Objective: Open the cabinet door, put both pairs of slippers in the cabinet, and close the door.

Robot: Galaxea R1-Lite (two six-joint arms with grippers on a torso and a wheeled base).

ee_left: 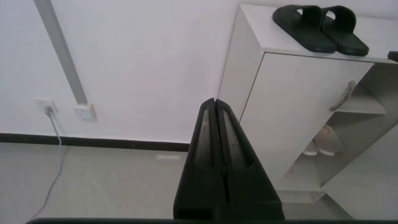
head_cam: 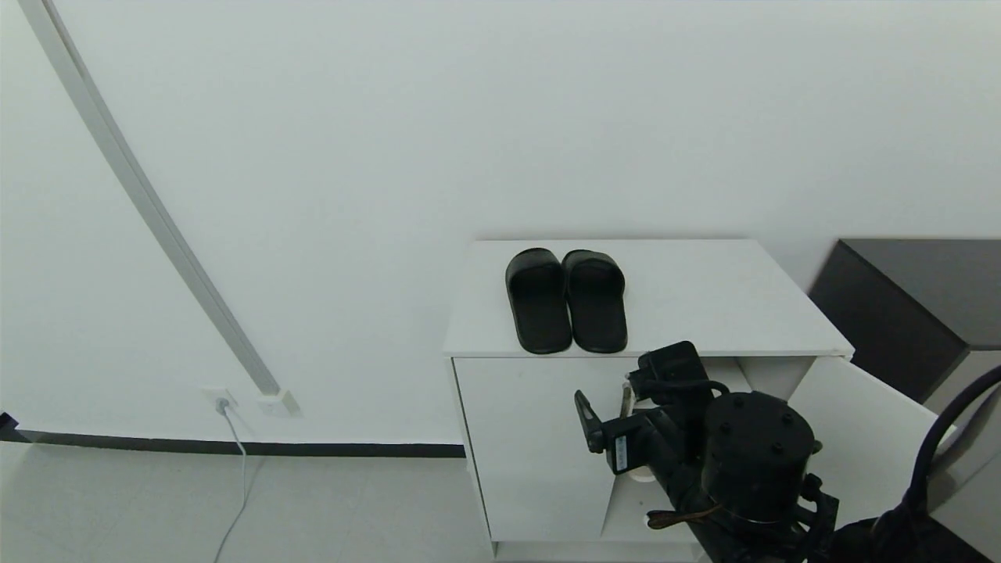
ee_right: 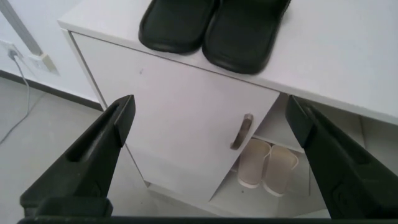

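Slippers (head_cam: 567,301), matte black rounded slides, sit paired on smooth white cabinet (head_cam: 704,297), lower centre of head view; pale pair (ee_right: 267,165) inside. Left gripper (ee_left: 214,107) clenched; right gripper (ee_right: 210,104) spread wide.

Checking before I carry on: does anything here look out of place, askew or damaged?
Nothing stands out. The pair of black rubber slide slippers lies neatly side by side on top of the white cabinet, a pale beige pair sits inside on a shelf, and one door stands open. No damage shows.
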